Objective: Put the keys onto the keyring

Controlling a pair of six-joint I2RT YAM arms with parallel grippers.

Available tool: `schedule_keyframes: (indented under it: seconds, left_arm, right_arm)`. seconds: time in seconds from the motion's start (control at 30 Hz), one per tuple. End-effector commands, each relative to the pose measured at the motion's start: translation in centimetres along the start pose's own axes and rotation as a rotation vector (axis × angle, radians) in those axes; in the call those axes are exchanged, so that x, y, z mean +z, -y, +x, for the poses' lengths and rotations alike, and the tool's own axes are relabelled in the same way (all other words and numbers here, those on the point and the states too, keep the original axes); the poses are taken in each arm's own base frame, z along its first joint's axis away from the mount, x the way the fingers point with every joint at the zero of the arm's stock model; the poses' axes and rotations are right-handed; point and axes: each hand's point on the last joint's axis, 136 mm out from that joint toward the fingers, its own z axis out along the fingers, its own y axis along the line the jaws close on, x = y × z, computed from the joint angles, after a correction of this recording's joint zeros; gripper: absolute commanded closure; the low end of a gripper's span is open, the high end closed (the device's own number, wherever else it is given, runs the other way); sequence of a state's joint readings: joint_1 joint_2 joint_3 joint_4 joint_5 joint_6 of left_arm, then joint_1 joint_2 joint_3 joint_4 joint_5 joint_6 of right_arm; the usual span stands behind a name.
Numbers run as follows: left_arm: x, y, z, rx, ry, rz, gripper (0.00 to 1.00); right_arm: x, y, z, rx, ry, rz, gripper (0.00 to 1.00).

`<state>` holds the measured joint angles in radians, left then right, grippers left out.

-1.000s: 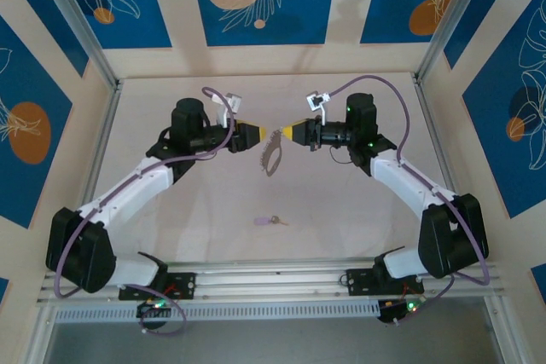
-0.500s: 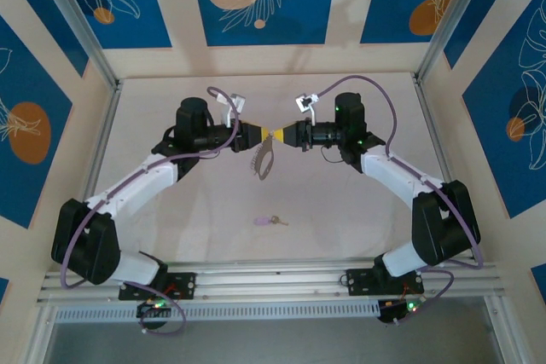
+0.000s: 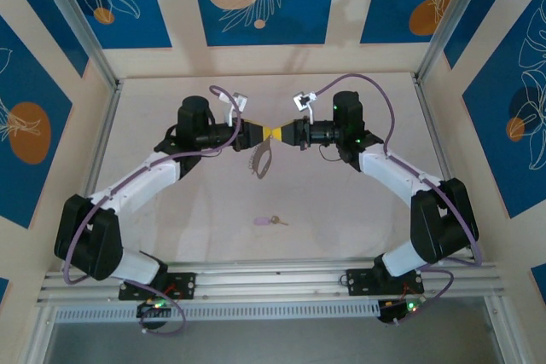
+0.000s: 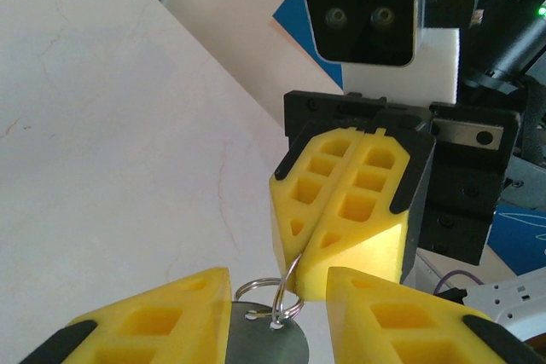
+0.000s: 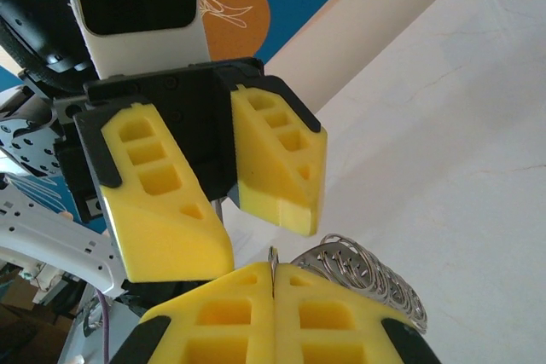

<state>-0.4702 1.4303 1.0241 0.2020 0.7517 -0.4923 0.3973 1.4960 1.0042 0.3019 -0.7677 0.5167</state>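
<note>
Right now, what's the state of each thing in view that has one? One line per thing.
keyring: off the table, hanging, clamped at its top by the right pincer.
key: lying loose on the table, not on the keyring.
left pincer: open, fingers either side of the keyring's top.
right pincer: shut on the keyring.

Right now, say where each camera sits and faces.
Top external: above, behind the bases, looking down on the table; both arms, left gripper and right gripper tip to tip.
Left wrist: on the left arm, facing the right gripper; own fingers at bottom.
Right wrist: on the right arm, facing the left gripper; own fingers at bottom.
Shared: both wrist views show the keyring between the grippers.
</note>
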Motion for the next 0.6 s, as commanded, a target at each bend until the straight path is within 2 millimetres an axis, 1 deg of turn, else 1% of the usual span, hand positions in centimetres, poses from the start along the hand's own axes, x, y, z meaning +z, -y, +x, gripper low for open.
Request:
schedule_keyframes:
  seconds: [0.0, 0.13, 0.17, 0.53, 0.57]
  left_arm:
    - [0.4, 1.4, -0.5, 0.030, 0.000, 0.053, 0.65]
    - [0.5, 1.7, -0.5, 0.034, 0.005, 0.076, 0.66]
    - [0.5, 1.9, -0.5, 0.036, 0.004, 0.085, 0.67]
    - [0.5, 3.9, -0.4, 0.059, -0.003, 0.179, 0.94]
    - [0.5, 4.0, -0.3, 0.060, -0.004, 0.182, 0.95]
  right_arm:
    - [0.2, -1.2, -1.2, -0.036, 0.008, -0.042, 1.00]
    - [0.3, -1.2, -1.3, -0.035, 0.008, -0.044, 1.00]
    - [0.3, -1.1, -1.3, -0.034, 0.008, -0.045, 1.00]
    - [0.4, -0.6, -1.2, -0.021, 0.011, -0.034, 1.00]
    - [0.4, -0.5, -1.2, -0.020, 0.012, -0.032, 1.00]
